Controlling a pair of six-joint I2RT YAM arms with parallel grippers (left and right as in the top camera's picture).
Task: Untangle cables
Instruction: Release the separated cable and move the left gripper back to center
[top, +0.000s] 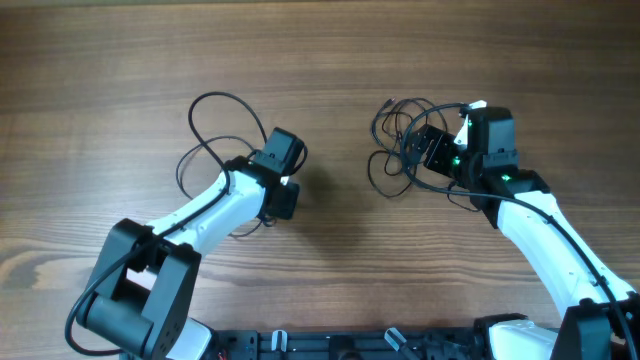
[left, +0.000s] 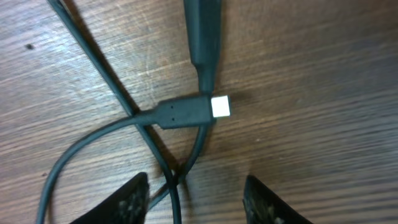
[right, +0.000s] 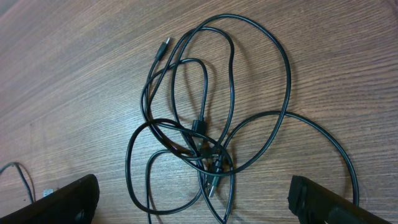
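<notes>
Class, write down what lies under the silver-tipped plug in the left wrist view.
A black cable passes beneath the plug, on the wooden table. Its crossing stretch is covered.

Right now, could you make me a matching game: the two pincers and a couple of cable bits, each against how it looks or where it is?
Things:
1. left pincer
2. right pincer
3. plug in the left wrist view
4. knotted cables

Descriptions:
A. black body with a pale tip
B. open wide, above the tangle
C. open, above two plugs
D. many thin black loops tangled together

Pairs: 1-C, 2-B, 3-A, 4-D
</notes>
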